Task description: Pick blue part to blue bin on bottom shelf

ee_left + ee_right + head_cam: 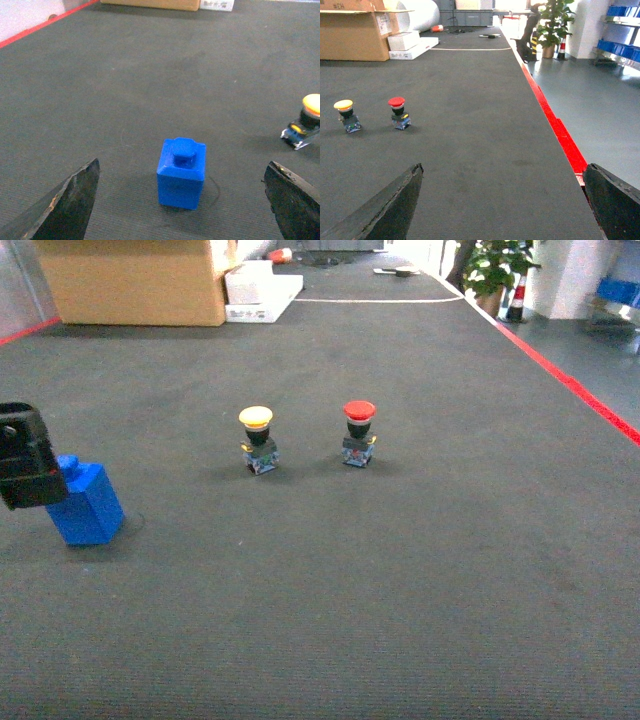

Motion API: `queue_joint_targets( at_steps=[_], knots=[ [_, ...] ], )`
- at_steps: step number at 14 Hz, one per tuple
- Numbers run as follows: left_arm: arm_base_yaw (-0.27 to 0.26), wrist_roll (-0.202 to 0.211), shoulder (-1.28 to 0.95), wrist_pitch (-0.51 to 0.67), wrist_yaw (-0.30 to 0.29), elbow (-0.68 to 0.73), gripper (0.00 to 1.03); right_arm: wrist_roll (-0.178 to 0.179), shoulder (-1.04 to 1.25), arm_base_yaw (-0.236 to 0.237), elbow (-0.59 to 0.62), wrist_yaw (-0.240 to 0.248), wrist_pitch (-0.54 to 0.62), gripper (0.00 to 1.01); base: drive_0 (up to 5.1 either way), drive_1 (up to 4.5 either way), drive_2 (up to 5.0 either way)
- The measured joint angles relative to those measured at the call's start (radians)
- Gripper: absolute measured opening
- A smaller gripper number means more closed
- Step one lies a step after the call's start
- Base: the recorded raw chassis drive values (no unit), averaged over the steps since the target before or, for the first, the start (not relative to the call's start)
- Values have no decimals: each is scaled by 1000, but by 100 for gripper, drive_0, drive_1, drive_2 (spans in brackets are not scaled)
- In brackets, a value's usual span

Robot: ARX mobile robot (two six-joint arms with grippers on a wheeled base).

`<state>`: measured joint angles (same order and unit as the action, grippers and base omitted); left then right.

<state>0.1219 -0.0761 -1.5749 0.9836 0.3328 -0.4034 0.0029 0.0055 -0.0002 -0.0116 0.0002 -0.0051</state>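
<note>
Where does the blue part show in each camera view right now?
Head: blue part at far left, beside the left claw.
Left wrist: blue part lower centre, between the open claw fingers.
Right wrist: not in it.
Shared landmark: yellow-capped push button.

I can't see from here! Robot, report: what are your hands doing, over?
Left hand open, fingers still short of the blue part, not gripping. Right hand open, empty. Blue part upright on mat. Nothing in the way.

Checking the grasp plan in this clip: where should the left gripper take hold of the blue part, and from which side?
Probably across the blue part's flat side walls, below the stud on top, coming in from the side. It stands upright ahead of the open fingers of the left gripper.
</note>
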Motion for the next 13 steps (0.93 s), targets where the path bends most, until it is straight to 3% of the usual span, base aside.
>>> queue_joint_targets(
  at_steps=[1,4,9,12,13],
  knots=[
    [-29,9,-229,27,-45,-87,98,0,0,0,0,0,0,98,0,0,0],
    [-53,31,-387,54,-56,-182,98,0,0,0,0,0,0,98,0,0,0],
    [-60,32,-440,43,-69,-230,98,0,0,0,0,0,0,98,0,0,0],
    [-100,33,-523,19,-85,-326,98,0,0,0,0,0,0,98,0,0,0],
    [-113,40,-573,12,-149,-396,98,0,0,0,0,0,1,98,0,0,0]
  ],
)
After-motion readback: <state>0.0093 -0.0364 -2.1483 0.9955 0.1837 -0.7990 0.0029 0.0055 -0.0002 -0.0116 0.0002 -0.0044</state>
